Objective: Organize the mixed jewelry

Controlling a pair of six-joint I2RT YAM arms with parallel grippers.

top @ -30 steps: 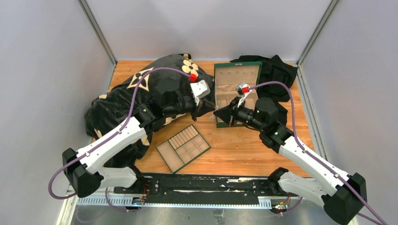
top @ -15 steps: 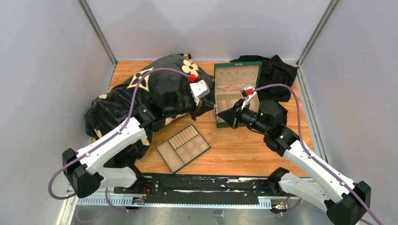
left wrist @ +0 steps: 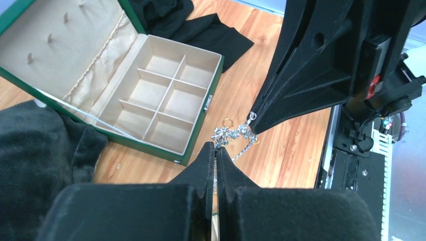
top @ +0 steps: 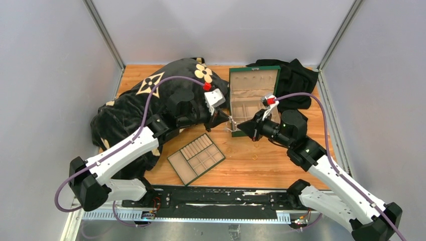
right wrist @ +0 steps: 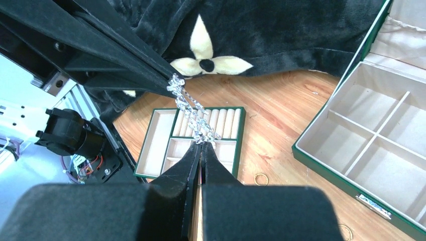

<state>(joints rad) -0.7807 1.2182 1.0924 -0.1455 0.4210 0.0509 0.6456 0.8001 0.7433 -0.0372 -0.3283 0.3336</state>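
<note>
Wooden counter (top: pixel 281 165): a black plush blanket (top: pixel 125 113) with cream flower motifs was heaped along the left side, and a dark cloth (top: pixel 299 75) lay at the far right corner. Between them an open green box (top: pixel 251 80) with beige lining lay flat, its lid folded back. A flat green tray (top: pixel 197 158) of beige compartments sat nearer the arms, apart from the box. Just off the box's near left corner, the left fingers (left wrist: pixel 210 156) and the right fingers (right wrist: pixel 196 151) faced each other with their tips close. Each pair was pressed together, pinching one end of a silvery sparkly chain (right wrist: pixel 193 113), which was stretched between them above the counter. One thin gold ring (right wrist: pixel 260 179) lay on the wood between tray and box, and a second gold ring (right wrist: pixel 345 232) lay close to the box's front wall.
</note>
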